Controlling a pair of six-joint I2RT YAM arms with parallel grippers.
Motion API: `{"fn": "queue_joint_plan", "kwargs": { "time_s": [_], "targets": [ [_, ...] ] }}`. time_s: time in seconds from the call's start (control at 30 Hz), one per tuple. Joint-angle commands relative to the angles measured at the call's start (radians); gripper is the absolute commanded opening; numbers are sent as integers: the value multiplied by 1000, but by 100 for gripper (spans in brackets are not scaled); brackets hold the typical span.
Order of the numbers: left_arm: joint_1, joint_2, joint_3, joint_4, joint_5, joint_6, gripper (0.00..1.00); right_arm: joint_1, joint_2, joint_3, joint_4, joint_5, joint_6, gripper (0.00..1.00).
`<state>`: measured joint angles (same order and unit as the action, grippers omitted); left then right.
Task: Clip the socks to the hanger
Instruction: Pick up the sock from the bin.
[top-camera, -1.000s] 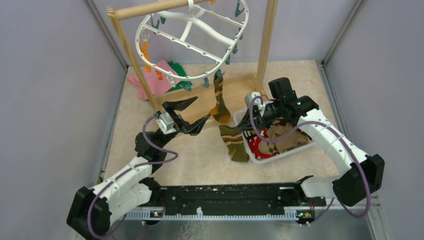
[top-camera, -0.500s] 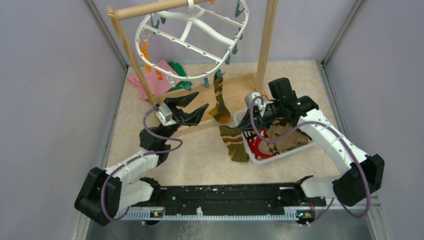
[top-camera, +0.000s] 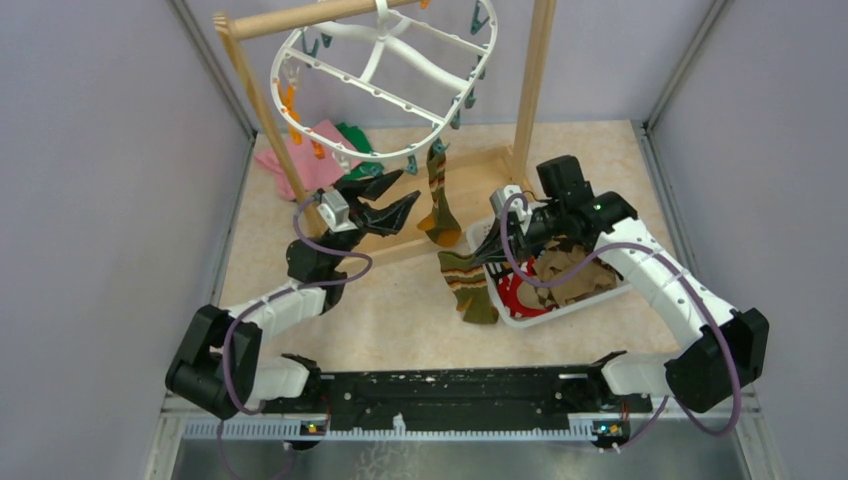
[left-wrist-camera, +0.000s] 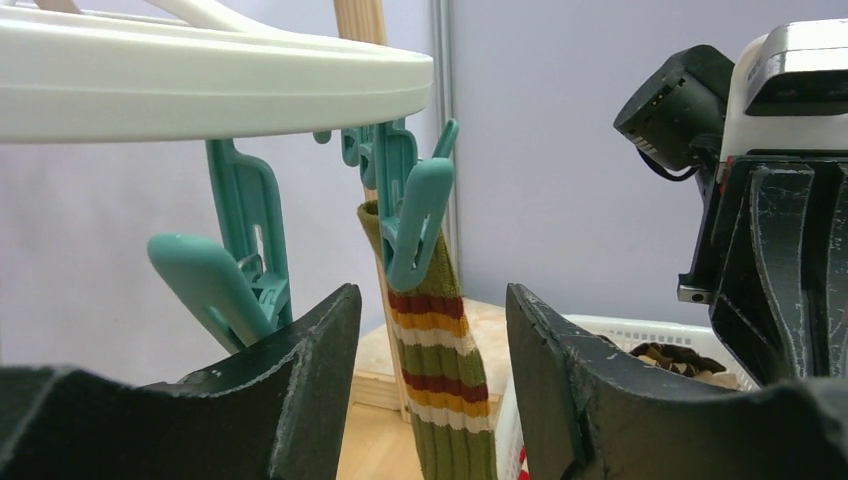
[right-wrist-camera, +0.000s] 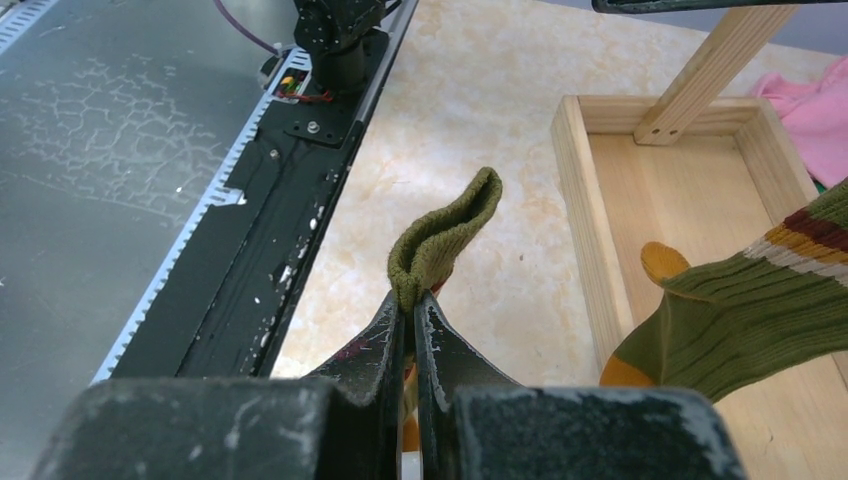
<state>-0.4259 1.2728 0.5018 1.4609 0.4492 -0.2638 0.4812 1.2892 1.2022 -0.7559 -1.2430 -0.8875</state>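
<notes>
Right pincer (right-wrist-camera: 412, 305) pinches one striped sock (right-wrist-camera: 447, 232), a second sock (left-wrist-camera: 441, 385) hangs clipped; left pincer (left-wrist-camera: 430, 295) gapes empty.

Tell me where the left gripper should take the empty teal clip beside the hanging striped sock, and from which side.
Probably pinch the empty clip across its flared paddle and back plate, coming from below, where the open left gripper sits. The paddle splays off the plate, so squeezing should open it.

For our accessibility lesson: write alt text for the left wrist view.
A striped sock hangs from a teal clip under the white hanger, seen between the open jaws of the left gripper. A free clip hangs left.
</notes>
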Motion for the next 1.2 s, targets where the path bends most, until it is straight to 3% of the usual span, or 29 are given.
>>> {"fn": "queue_joint_plan", "kwargs": {
  "time_s": [0.0, 0.1, 0.2, 0.33, 0.47, 0.77, 0.97, 1.17],
  "targets": [
    [4, 1, 20, 157, 70, -41, 61, 2, -8, -2, -12, -35, -21, 0],
    [4, -57, -35, 133, 133, -63, 60, 0, -8, 0, -16, -34, -25, 0],
    [4, -168, -104, 11, 189, -72, 61, 1, -4, 0, -18, -37, -27, 0],
    [4, -361, -178, -253, 239, -72, 70, 0, 6, 0, -16, -33, -30, 0],
    [3, -442, -250, -272, 335, -108, 78, 1, 8, 8, -16, -15, -30, 0],
    [-6, -379, -249, -245, 392, -181, 80, 27, 41, 88, -39, 31, -24, 0],
    [-57, -309, -245, -211, 401, -218, 77, 71, 90, 148, -65, 56, -27, 0],
    [-72, -250, -267, -140, 386, -242, 67, 94, 135, 205, -108, 53, -44, 0]
  ]
}}
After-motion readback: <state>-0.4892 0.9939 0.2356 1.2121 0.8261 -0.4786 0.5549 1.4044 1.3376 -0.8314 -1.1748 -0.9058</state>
